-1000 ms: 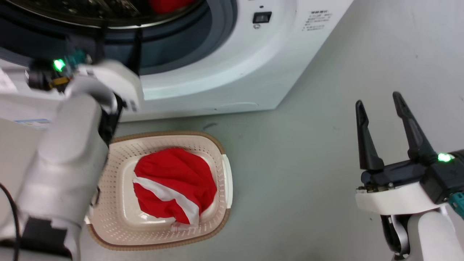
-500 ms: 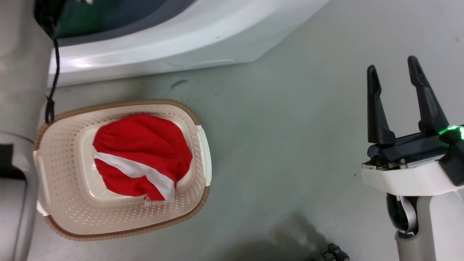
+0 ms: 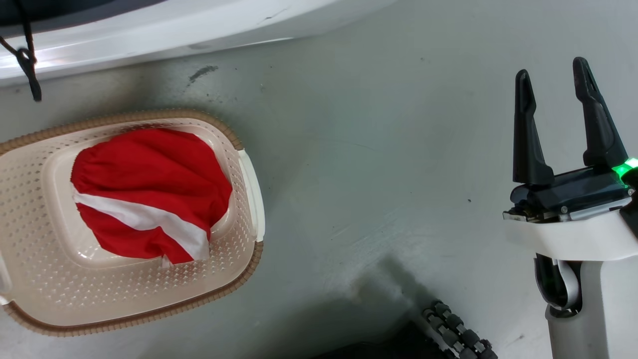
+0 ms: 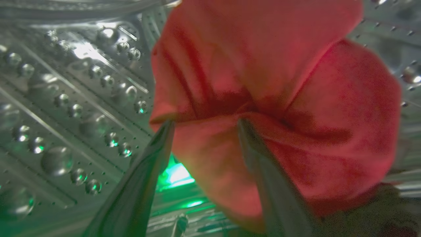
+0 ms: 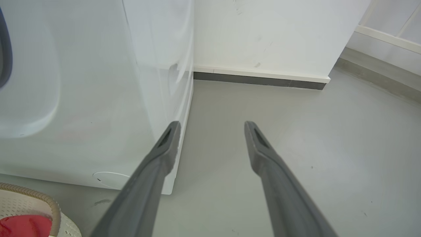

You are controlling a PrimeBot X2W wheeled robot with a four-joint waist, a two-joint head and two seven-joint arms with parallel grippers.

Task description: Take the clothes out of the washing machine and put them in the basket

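Open floor (image 3: pixel 374 164), crowded drum (image 4: pixel 65 98)
Bare floor lies between basket (image 3: pixel 149 114) and right gripper (image 3: pixel 551 70); red garment (image 4: pixel 279 82) blocks the left gripper (image 4: pixel 205 121).

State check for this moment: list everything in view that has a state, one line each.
striped red garment: bundled, lying in the basket.
basket: upright on the floor, holding that garment.
red cloth: inside the washing machine drum, not yet gripped.
washing machine drum: holds the red cloth.
left gripper: open, fingers at the red cloth.
right gripper: open, empty, above the floor.
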